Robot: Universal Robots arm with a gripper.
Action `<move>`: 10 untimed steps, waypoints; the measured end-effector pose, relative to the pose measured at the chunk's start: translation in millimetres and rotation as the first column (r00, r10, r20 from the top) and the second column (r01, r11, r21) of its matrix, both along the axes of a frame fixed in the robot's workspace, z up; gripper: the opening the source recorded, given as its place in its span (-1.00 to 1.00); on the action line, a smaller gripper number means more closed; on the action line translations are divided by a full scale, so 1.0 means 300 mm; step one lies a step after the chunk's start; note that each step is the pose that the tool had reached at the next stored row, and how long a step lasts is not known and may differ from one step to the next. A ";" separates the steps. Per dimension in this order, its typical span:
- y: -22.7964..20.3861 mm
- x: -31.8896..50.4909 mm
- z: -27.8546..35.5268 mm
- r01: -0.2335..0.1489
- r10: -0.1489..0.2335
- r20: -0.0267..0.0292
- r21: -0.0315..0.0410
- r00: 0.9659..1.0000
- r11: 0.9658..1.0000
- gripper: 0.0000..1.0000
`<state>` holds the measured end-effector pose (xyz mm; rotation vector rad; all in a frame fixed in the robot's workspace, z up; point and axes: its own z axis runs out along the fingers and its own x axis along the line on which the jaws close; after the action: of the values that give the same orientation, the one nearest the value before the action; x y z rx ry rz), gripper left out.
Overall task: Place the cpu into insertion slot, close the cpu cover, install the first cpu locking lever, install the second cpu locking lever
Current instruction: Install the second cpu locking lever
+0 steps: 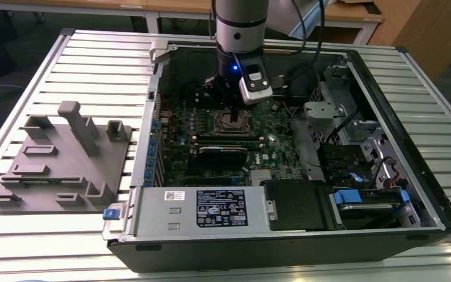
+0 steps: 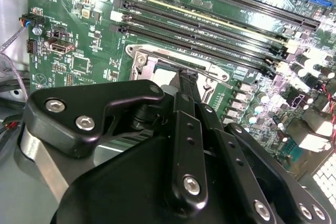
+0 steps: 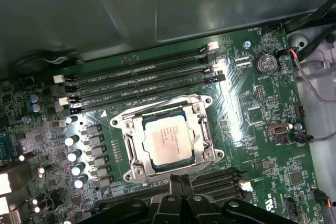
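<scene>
In the exterior view, an open computer case (image 1: pixel 413 176) lies on a slatted metal table (image 1: pixel 92 53). The robot arm (image 1: pixel 239 23) reaches down into the case, and its gripper (image 1: pixel 234 111) hangs right over the insertion slot (image 1: pixel 229 121) on the green motherboard (image 1: pixel 280 147). A grey tray with blocky shapes (image 1: pixel 61 158) sits on the table at the exterior view's left, beside the case. In the second wrist view, the black gripper (image 2: pixel 185 77) is close above the insertion slot (image 2: pixel 152 59). Its two thin fingers (image 2: pixel 188 85) stand side by side with almost no gap, and nothing is held between them. Long black memory slots (image 2: pixel 210 24) run just beside the slot. In the first wrist view, the cpu (image 3: pixel 167 139) lies flat inside the insertion slot (image 3: pixel 131 169). The cpu cover (image 3: pixel 202 135) lies down around the chip like a frame, and the chip's silver top shows through its square window. The gripper (image 3: pixel 181 182) tips sit just beside the slot's edge.
</scene>
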<state>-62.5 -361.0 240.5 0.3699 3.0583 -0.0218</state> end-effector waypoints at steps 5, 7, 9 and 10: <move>-0.006 0.000 0.000 0.000 0.000 0.000 0.000 1.000 1.000 -0.80; -0.009 0.000 0.000 0.000 0.000 0.000 0.000 1.000 1.000 -0.80; -0.013 0.000 0.000 -0.001 0.001 0.000 0.000 1.000 1.000 -0.80; -0.014 -0.001 0.000 -0.001 0.001 0.000 0.000 1.000 1.000 -0.80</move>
<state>-62.6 -365.3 240.5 0.3687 3.0584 -0.0218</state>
